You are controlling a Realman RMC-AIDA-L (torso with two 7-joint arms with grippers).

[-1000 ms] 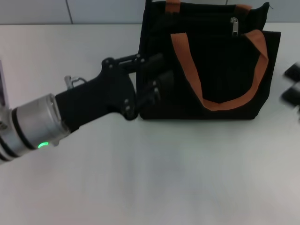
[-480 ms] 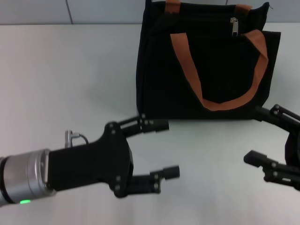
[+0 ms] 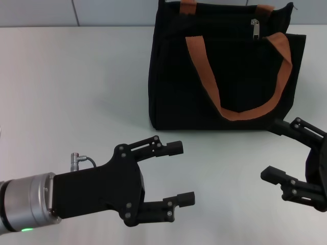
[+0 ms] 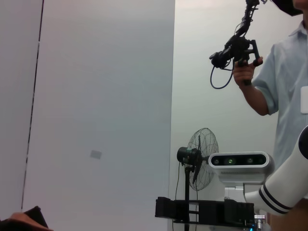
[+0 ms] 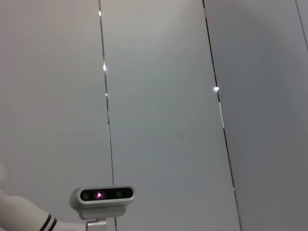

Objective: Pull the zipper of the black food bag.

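Black food bag (image 3: 225, 66) standing upright at the far side of the white table (image 3: 76, 92), one orange strap handle (image 3: 240, 109) looping down its front face. Zipper (image 3: 254, 26) sitting up on the top edge, toward the bag's right end, small silver tab hanging down, untouched.

Left gripper (image 3: 180, 172) low at the near side of the table, in front of the bag and well clear of it, fingers spread wide with nothing between them. Green light glowing on the silver wrist ring (image 3: 25, 206) behind it.

Right gripper (image 3: 273, 150) out at the right edge, just off the bag's lower right corner, fingers also spread apart and empty, upper fingertip close to the bag's bottom corner — touching or not, hard to tell.

Left wrist view: a wall, a standing fan (image 4: 199, 161) and a person (image 4: 284, 96) holding a handheld rig.
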